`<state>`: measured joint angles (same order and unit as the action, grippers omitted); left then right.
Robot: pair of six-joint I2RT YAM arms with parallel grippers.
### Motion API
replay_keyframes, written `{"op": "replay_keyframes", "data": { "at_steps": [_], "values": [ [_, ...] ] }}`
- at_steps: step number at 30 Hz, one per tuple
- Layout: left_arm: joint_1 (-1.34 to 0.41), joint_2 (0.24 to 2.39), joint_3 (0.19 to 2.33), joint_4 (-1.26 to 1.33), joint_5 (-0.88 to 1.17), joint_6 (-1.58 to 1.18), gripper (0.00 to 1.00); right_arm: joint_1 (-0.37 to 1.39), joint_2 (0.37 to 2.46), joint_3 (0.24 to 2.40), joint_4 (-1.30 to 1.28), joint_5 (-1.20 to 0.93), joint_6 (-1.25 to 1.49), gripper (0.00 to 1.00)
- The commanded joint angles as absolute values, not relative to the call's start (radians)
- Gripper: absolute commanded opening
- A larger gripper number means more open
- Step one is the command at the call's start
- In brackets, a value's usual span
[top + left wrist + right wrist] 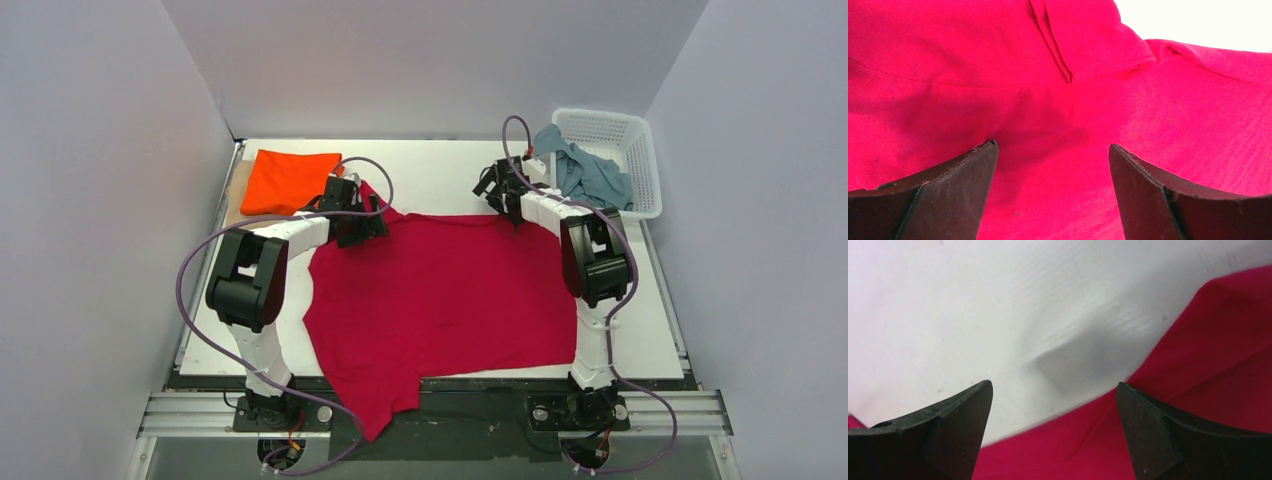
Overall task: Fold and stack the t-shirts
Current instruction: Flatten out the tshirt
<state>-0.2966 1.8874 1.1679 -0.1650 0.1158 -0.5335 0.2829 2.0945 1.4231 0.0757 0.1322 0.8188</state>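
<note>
fingers [948,195] of both grippers stand wide apart, gripping nothing. the folded orange t-shirt [288,180] lies just beyond the far left corner of the red t-shirt [440,290], which is spread flat. the left gripper [1053,146] is over that corner, and the right gripper [1054,385] is over its far right edge. further right, the grey-blue t-shirt [590,172] sits in the white basket [600,115].

Crimson t-shirt [440,300]: spread open and mostly flat, left of the basket [612,122] and nearer. Orange t-shirt [288,180]: folded square, well left of the basket. Grey-blue t-shirt [590,172]: crumpled inside the basket, spilling over its left rim.
</note>
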Motion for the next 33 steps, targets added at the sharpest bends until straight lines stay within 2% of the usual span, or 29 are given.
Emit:
{"op": "replay_keyframes", "data": {
  "at_steps": [1,8,15,17,23,31,33],
  "values": [
    [-0.280,1.863,1.142,-0.209,0.053,-0.496,0.93,0.278,2.140,1.500,0.173,0.191,0.920,0.88],
    [-0.277,1.843,1.151,-0.212,0.067,-0.499,0.93,0.269,2.237,1.693,0.165,0.191,0.968,0.88],
    [-0.278,1.806,1.198,-0.185,0.139,-0.536,0.93,0.282,2.075,1.662,-0.011,0.127,0.741,0.88],
    [-0.279,1.803,1.210,-0.176,0.160,-0.558,0.93,0.296,1.967,1.590,-0.112,0.120,0.652,0.88],
    [-0.286,1.805,1.222,-0.132,0.202,-0.603,0.93,0.360,1.727,1.201,-0.185,0.125,0.584,0.88],
    [-0.293,1.919,1.314,-0.115,0.196,-0.648,0.93,0.432,1.667,0.979,-0.158,0.096,0.634,0.85],
    [-0.294,1.950,1.344,-0.123,0.173,-0.653,0.89,0.434,1.684,0.960,-0.153,0.090,0.642,0.85]
  ]
}}
